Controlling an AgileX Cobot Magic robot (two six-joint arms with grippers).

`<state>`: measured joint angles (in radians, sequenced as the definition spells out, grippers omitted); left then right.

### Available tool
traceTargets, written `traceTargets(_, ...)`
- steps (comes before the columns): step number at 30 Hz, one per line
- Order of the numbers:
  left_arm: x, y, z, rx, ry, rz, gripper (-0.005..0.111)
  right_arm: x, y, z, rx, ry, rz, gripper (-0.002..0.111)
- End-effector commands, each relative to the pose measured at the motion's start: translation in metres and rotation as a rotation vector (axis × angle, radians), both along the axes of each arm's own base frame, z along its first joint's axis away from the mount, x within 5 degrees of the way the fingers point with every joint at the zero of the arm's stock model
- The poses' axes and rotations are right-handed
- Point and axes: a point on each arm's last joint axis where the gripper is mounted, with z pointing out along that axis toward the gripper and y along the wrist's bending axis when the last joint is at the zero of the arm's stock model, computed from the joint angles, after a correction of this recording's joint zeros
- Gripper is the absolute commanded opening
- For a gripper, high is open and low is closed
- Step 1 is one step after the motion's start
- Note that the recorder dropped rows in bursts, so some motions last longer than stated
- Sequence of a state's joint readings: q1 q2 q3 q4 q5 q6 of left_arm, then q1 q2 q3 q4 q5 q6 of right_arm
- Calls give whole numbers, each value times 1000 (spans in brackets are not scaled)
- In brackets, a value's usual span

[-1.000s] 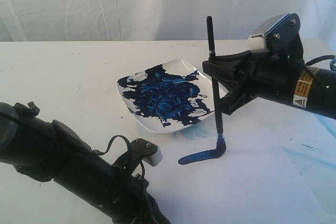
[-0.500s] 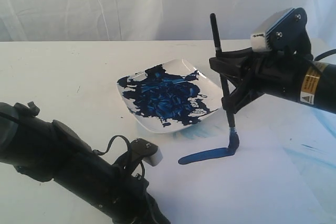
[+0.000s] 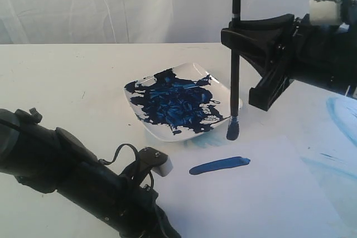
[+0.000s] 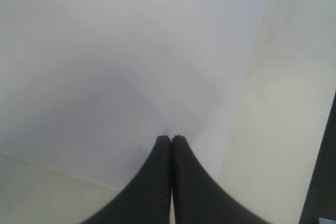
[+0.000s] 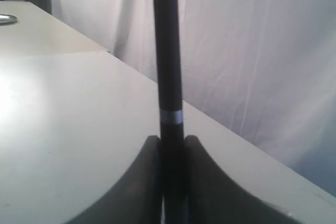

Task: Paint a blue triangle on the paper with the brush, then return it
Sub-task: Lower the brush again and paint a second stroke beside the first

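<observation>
My right gripper [image 3: 235, 28] [image 5: 171, 140] is shut on the black handle of the brush [image 3: 235, 76] [image 5: 166, 51] and holds it upright. Its blue-stained bristles [image 3: 232, 131] hang just above the paper [image 3: 268, 193] [image 4: 105, 51], near the front right edge of the dish. One short dark-blue stroke [image 3: 219, 165] lies on the paper below the tip; no blue triangle shows. My left gripper [image 4: 171, 138] is shut on nothing, tips close over the paper's corner. In the exterior view that gripper is at the bottom edge.
A white dish [image 3: 198, 71] smeared with dark-blue paint sits on the table just behind the paper. Pale light-blue smears [image 3: 340, 112] mark the surface at the right. My left arm [image 3: 72, 171] lies across the lower left. A white curtain [image 3: 111, 4] hangs behind.
The brush dragged rightward along the paper, lengthening the blue stroke, then lifted off it. My right gripper rose with the brush, which now stands more upright. The left arm stayed still.
</observation>
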<state>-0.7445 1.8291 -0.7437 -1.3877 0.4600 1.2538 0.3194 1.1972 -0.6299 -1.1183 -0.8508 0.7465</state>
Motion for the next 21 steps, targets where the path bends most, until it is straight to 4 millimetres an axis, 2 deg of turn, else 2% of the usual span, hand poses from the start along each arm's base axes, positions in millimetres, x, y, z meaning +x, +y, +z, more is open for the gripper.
traceTargets(1, -3, -1, 1, 0, -3, -22, 0, -13, 3, 5, 31, 16, 112, 0)
traceTargets(6, -3, -1, 1, 0, -3, -22, 0, -17, 9, 3, 85, 21, 239, 0)
traceTargets(17, -3, -1, 1, -4, 2, -26, 0, -1, 17, -23, 102, 133, 291, 0)
traceTargets(21, -3, -1, 1, -4, 2, -26, 0, 3, 20, -31, 86, 55, 328, 0)
